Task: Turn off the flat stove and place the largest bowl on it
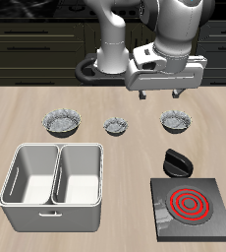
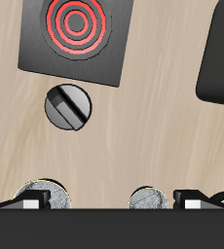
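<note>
The flat stove (image 1: 189,205) (image 2: 75,34) lies near the table's front edge, and its ring coils glow red. Just behind it sits its black round knob (image 1: 177,162) (image 2: 67,105). The largest bowl (image 1: 63,122), grey with a crinkled rim, stands farther back at the other end of a row of three bowls. It shows only partly in the wrist view. My gripper (image 1: 162,95) (image 2: 112,206) hangs open and empty, high above the table near the mid-sized bowl (image 1: 176,121) (image 2: 43,191).
A tiny grey bowl (image 1: 116,125) (image 2: 148,197) stands between the other two. A double-basin grey metal tub (image 1: 54,177) occupies the front of the table beside the stove. The robot's base stands behind the bowls.
</note>
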